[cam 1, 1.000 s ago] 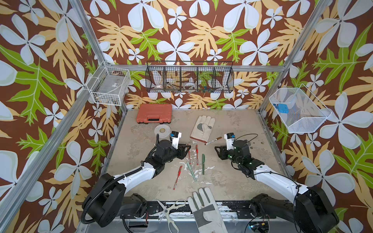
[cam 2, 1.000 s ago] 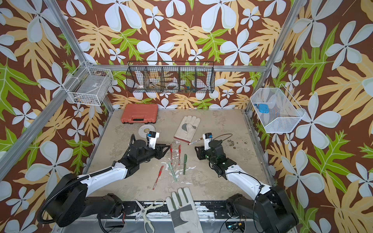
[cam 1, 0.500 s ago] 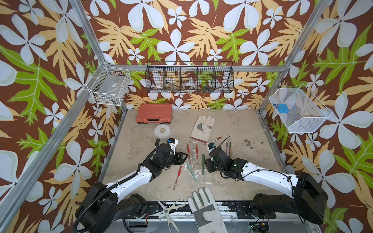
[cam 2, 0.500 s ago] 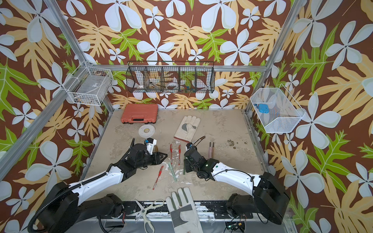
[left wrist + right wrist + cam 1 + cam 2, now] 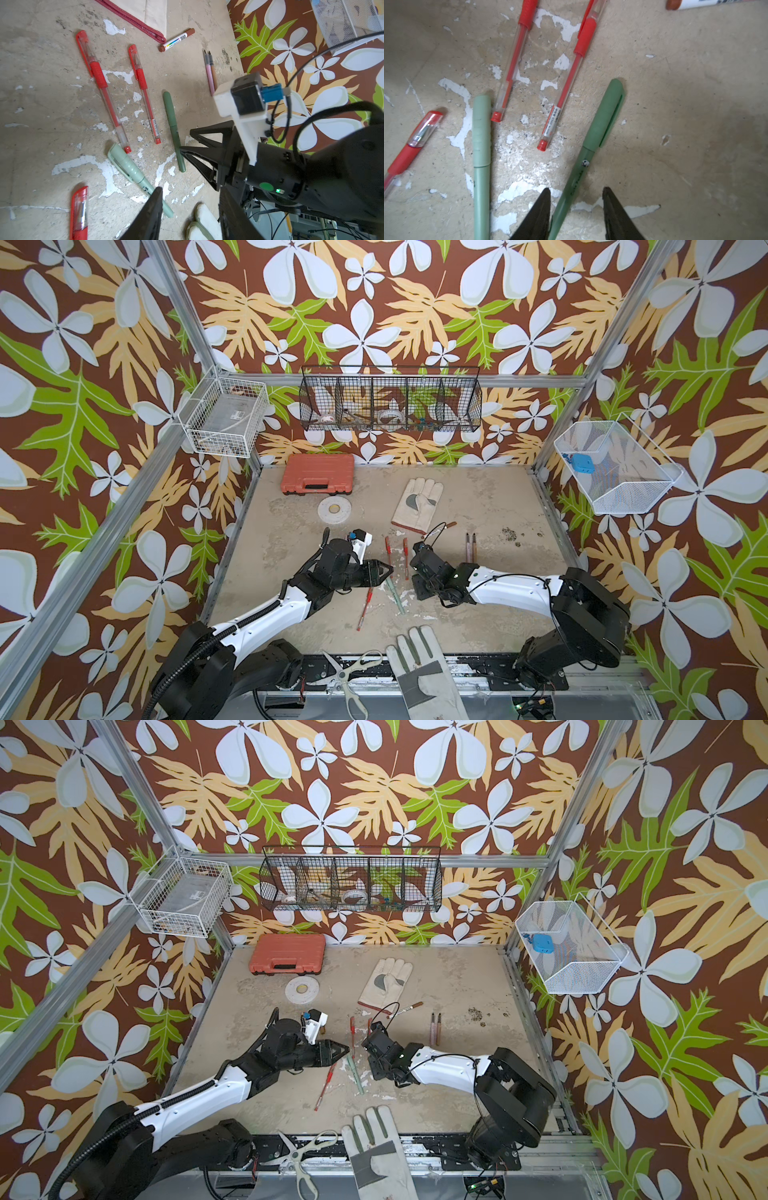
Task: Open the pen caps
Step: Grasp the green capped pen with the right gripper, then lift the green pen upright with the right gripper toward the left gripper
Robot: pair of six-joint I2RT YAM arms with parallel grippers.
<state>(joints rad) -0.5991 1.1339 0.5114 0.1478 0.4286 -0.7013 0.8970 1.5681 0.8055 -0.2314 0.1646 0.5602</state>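
**Top views:** black wire basket (image 5: 390, 400) on back wall. Its compartments hold tape rolls (image 5: 388, 416); the rest is too small to tell. White wire basket (image 5: 224, 423) on left frame holds a clear box (image 5: 230, 416). White mesh basket (image 5: 590, 969) on right wall holds a blue item (image 5: 542, 943). Orange case (image 5: 318, 480) lies shut at back of tabletop (image 5: 498, 506). Left end effector (image 5: 387, 571) sits over mint pen (image 5: 395, 596). Right arm (image 5: 511, 589) covers the dark green pen here.

**Left wrist:** shows what the top views hide. Dark green pen (image 5: 173, 128) lies capped, barrel end at tips of right end effector (image 5: 185, 138). Pink pen (image 5: 209, 79) & gold pen (image 5: 214, 74) lie side by side, tips bare. Left end effector (image 5: 189, 212) is parted wide w/ nothing held, mint pen just beside one jaw.

**Right wrist:** right end effector (image 5: 576, 209) has jaws apart, straddling the dark green barrel w/o clamping it. Barrel lies against one jaw, w/ a gap to the other. Dark green cap (image 5: 607, 112) & mint cap (image 5: 481, 131) are both on.
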